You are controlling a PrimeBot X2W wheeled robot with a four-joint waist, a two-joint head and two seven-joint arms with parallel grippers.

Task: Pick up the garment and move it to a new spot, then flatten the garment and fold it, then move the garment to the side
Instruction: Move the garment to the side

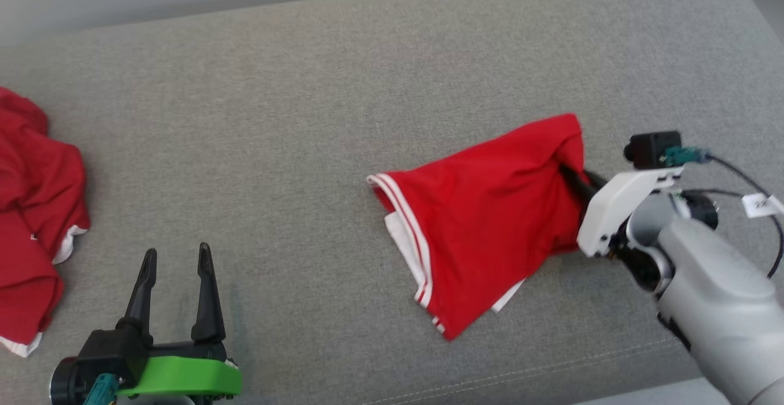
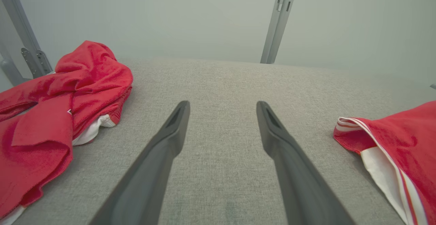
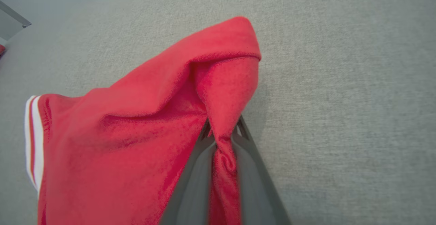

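Note:
The garment [image 1: 484,215] is red with white stripes at its hem, folded on the grey cushion right of centre. My right gripper [image 1: 572,178] reaches in from the right and is shut on the garment's right edge; in the right wrist view the red cloth [image 3: 153,140] is pinched between the two dark fingers [image 3: 194,180], and its corner lifts into a peak. My left gripper [image 1: 176,276] stands open at the lower left over bare cushion, well apart from the garment. The left wrist view has the striped hem [image 2: 385,150] at its right edge and the gripper [image 2: 223,111] open.
A second heap of red cloth [image 1: 30,209] lies at the cushion's left edge, also in the left wrist view [image 2: 58,116]. The grey cushion [image 1: 306,117] stretches wide between the two. Its front seam [image 1: 551,368] runs near the bottom right. Metal posts [image 2: 277,20] stand behind.

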